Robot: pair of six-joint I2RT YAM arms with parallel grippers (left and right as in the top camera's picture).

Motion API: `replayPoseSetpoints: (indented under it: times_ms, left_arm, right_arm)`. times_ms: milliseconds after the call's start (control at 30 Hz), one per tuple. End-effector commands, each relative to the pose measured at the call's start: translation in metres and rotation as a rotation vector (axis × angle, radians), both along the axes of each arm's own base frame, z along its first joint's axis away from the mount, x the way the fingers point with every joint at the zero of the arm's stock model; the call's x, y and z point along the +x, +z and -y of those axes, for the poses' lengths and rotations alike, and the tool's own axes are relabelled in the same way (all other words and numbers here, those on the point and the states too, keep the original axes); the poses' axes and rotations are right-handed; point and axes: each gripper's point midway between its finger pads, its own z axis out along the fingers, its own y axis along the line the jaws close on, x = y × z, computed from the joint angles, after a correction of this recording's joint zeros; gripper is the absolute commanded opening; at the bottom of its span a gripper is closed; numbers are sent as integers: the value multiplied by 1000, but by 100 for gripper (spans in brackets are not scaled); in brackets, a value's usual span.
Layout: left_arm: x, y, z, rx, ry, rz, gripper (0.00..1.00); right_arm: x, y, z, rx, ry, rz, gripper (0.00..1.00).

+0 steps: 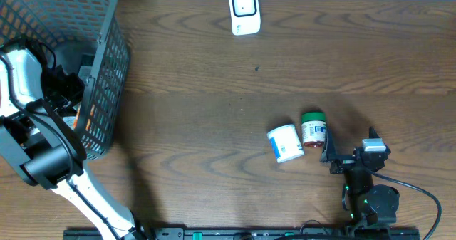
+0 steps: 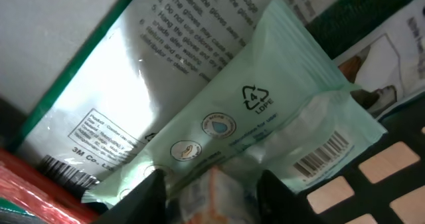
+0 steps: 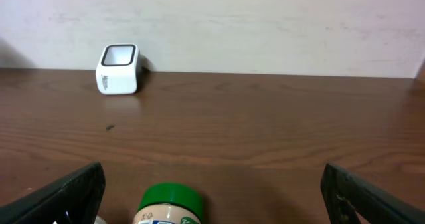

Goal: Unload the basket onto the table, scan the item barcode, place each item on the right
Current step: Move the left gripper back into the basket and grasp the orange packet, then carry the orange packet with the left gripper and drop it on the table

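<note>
Down inside the grey mesh basket (image 1: 107,48), my left gripper (image 2: 212,199) is closing on an orange-and-white packet. Its black fingers (image 2: 154,196) are around it. A barcode (image 2: 322,154) shows on a pale green plastic packet's right end. In the overhead view the left gripper (image 1: 68,90) is half hidden by the basket wall. The white scanner (image 1: 244,11) stands at the table's far edge, also in the right wrist view as the scanner (image 3: 118,68). My right gripper (image 3: 212,181) rests open near the front right.
Under the green packet lie a white printed pack with a green border (image 2: 133,71) and a red pack (image 2: 26,184). A green-lidded jar (image 1: 313,129) and a white tub (image 1: 285,143) lie on the table just left of the right gripper (image 1: 329,151).
</note>
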Motion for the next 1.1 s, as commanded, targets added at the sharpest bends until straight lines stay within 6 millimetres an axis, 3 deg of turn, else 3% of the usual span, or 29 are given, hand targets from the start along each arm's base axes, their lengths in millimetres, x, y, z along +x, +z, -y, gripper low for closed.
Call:
replayPoseSetpoints:
  times_ms: [0,100,200,267,367,400,500,600,767,900,1067]
  left_arm:
    - [-1,7,-3,8,17,12,29]
    - [3,23,-8,33,39,53,19]
    - [9,44,-13,69,43,115,19]
    - [11,54,-14,86,44,147,13]
    - [12,59,-14,93,47,160,13]
    - [12,59,-14,93,47,160,8]
    - [19,66,-8,51,52,214,7]
    - [28,87,-11,18,76,315,8]
    - [26,148,-34,41,160,523,7]
    - [9,215,-43,132,194,696,7]
    - [-17,302,-11,212,149,923,7]
  right_arm:
    - [0,-1,0,-16,-3,-1,99]
    - [0,-1,0,-16,-3,-1,99]
    - [0,-1,0,-16,-3,-1,99]
    - [0,-1,0,-16,-3,-1,99]
    - [0,-1,0,-16,-3,-1,99]
    - [0,-1,0,-16,-3,-1,99]
    - [0,-1,0,-16,-3,-1,99]
    - [0,-1,0,-16,-3,-1,99]
    - [0,-1,0,-16,-3,-1,99]
    - [0,-1,0,-16,-3,-1,99]
    - [0,-1,0,-16,-3,-1,99]
